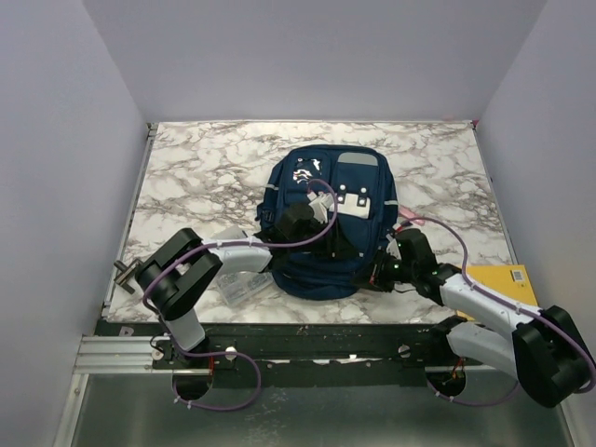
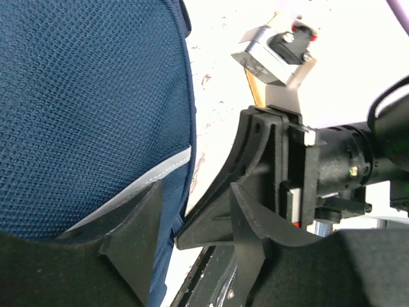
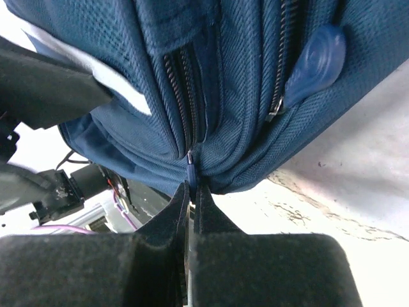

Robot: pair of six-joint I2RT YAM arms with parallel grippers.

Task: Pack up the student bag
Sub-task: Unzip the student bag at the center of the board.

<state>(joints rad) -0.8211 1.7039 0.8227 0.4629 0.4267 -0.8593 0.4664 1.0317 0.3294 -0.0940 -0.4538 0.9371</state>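
Centrally on the veined marble tabletop (image 1: 205,168), the student bag (image 1: 321,275) is lying flat, navy woven mesh with grey stripes. At its 5 o'clock edge the right pincer (image 3: 190,192) is pinching a slim blue zipper pull (image 3: 191,171); the left pincer (image 2: 195,192) is hovering spread over the fabric.

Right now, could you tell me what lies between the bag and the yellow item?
The right gripper, shut on the bag's zip pull; top view.

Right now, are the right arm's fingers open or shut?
Shut. The right wrist view shows the right fingers pressed together on a small blue zipper pull of the student bag.
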